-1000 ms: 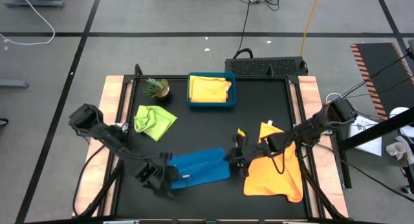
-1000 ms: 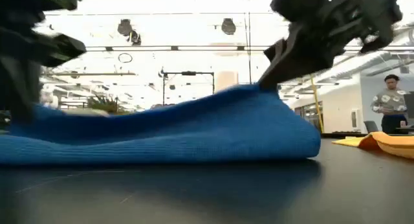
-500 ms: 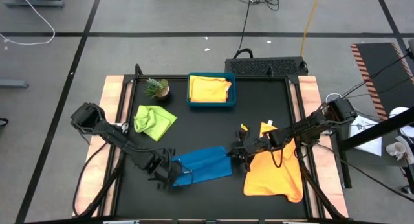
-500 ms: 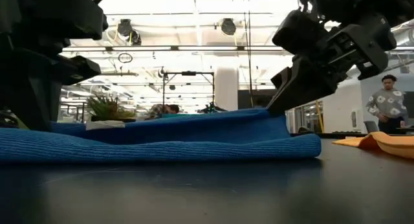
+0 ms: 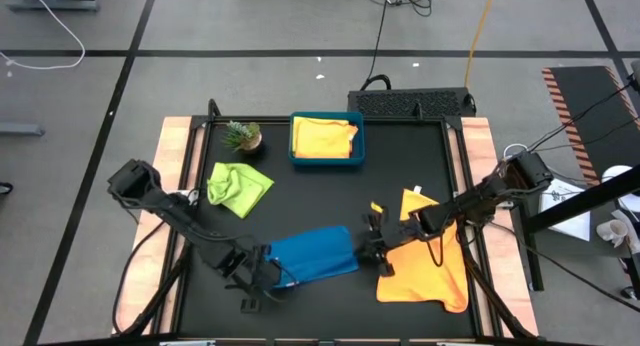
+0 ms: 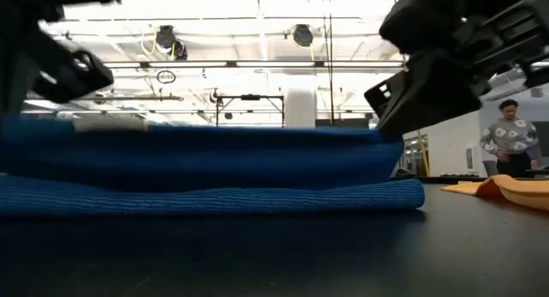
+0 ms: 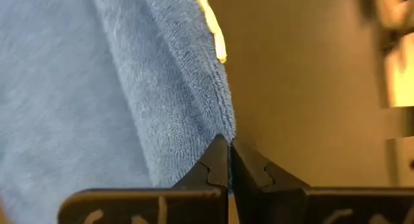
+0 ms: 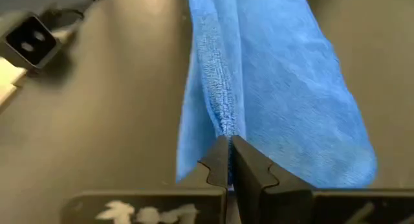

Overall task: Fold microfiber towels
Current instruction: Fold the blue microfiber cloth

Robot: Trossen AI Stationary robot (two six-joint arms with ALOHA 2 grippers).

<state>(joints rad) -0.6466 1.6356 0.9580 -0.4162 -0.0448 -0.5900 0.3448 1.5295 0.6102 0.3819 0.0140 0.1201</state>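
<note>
Left gripper (image 5: 268,278) low at the table's near edge, clamped on the left end of the blue towel (image 5: 312,256); right gripper (image 5: 366,248) reaching in from the right, pinched on the towel's right end, fingers (image 8: 228,160) meeting on a fold of the pile. Blue towel lying lengthwise between the two grippers, doubled over, upper layer held just above the lower one in the low view. Orange towel (image 5: 425,266) just beside the right gripper, green towel (image 5: 238,187) and plant (image 5: 242,136) farther left, tray (image 5: 327,157) with yellow towel (image 5: 323,136) at the far edge; bare black table (image 5: 320,201) in the middle.
</note>
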